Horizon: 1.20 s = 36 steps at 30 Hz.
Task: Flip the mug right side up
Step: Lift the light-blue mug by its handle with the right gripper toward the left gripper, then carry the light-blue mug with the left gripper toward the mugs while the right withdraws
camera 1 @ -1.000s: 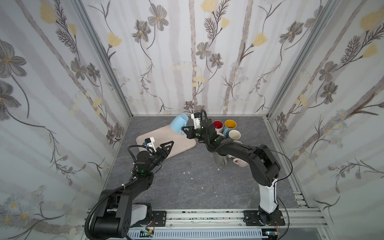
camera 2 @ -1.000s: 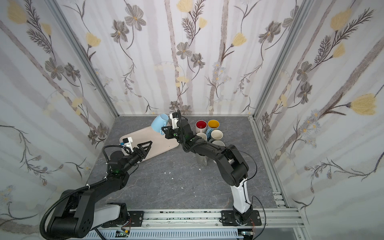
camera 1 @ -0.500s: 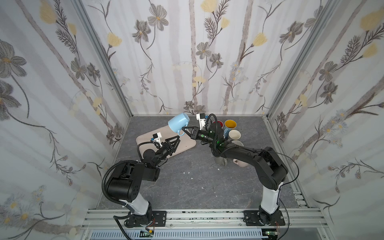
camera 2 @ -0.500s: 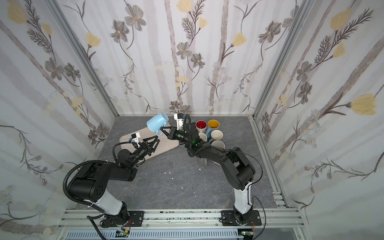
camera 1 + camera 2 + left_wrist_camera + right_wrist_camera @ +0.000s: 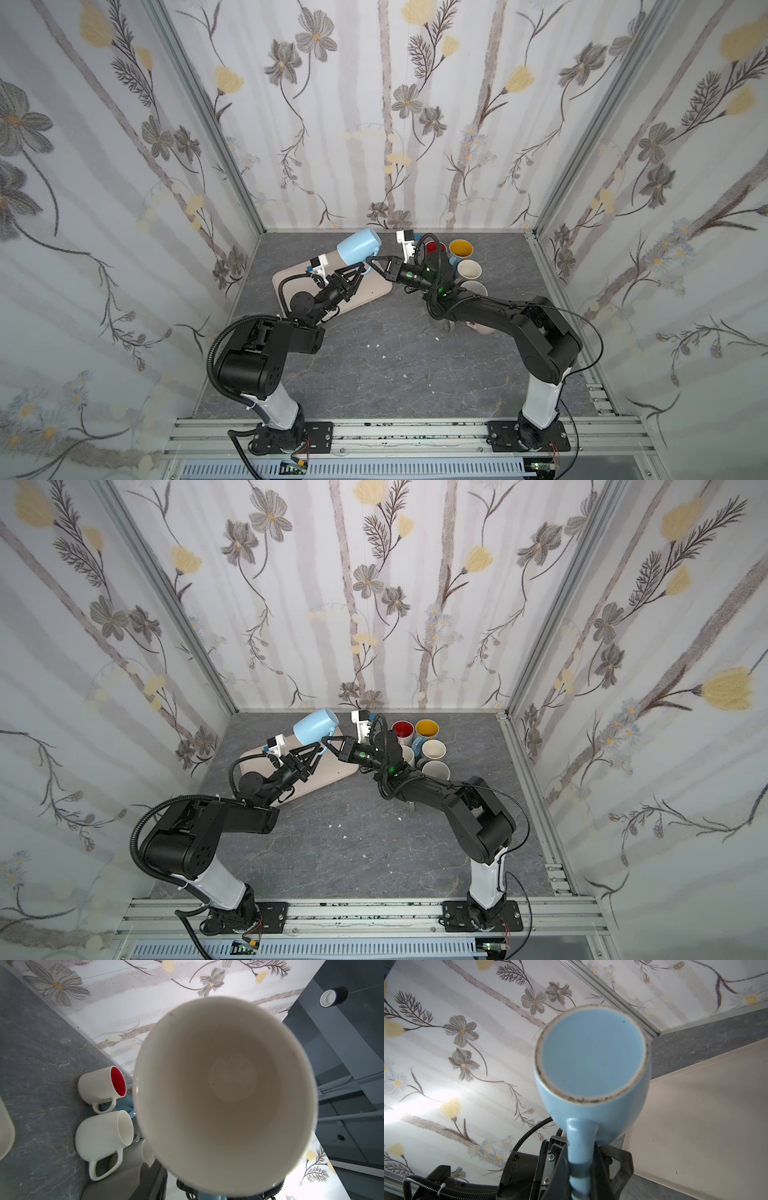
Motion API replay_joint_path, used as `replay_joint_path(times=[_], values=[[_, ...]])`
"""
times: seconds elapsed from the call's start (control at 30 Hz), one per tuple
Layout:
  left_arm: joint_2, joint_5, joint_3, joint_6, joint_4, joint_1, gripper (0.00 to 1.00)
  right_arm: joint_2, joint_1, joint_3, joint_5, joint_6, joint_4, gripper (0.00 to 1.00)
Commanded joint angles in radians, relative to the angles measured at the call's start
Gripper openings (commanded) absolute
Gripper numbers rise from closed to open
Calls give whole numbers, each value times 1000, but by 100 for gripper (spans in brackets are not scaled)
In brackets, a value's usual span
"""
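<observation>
Your right tool (image 5: 371,261) was clamped on the blue mug's (image 5: 358,246) handle, holding it tilted in the air over the tray (image 5: 376,290), mouth toward your left tool (image 5: 358,272), which straddled the handle; I cannot tell whether it gripped.

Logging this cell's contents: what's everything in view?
Light blue ceramic mug: one, blue, white inside, tilted in the air.
Beige plastic tray: one, beige, table's back left.
White mug with red inside: one, back right.
Mug with yellow inside: one, beside it.
Other upright mugs: at least three, cream and grey, alongside.
Grey marbled tabletop: one, underneath.
Floral wall panels: three, around table.
Right tool: one, black, shut on mug's handle.
Left tool: one, black, facing mug's opening.
</observation>
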Motion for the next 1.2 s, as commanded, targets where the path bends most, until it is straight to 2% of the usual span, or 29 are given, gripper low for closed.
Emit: replay_joint_path(times=[0.0, 0.1, 0.17, 0.33, 0.4, 0.5, 0.53, 0.63, 0.77, 0.9, 1.0, 1.17], values=[[4, 1, 29, -11, 187, -14, 39, -19, 4, -6, -8, 24, 134, 0], [0, -3, 35, -14, 187, -25, 34, -23, 3, -15, -6, 32, 143, 0], [-8, -8, 33, -13, 185, -29, 27, -25, 2, -18, -7, 33, 139, 0], [-58, -9, 33, 22, 128, -36, 0, -46, -9, -31, -14, 13, 90, 0], [-94, -9, 31, 59, 68, -35, 0, -62, -18, -34, -23, -12, 39, 10], [-163, -11, 27, 131, -51, -37, 0, -109, -39, -55, -8, -79, -66, 34], [-189, -10, 29, 160, -103, -36, 0, -129, -45, -62, 3, -107, -113, 39], [-275, -17, 36, 266, -291, -42, 0, -193, -61, -75, 39, -205, -251, 47], [-406, -79, 75, 483, -658, -69, 0, -292, -77, -82, 112, -353, -456, 50], [-498, -176, 147, 677, -1012, -135, 0, -394, -114, -116, 189, -459, -603, 51], [-514, -274, 200, 772, -1216, -221, 0, -465, -164, -155, 237, -504, -680, 52], [-475, -456, 283, 865, -1393, -432, 0, -563, -283, -206, 293, -552, -796, 54]])
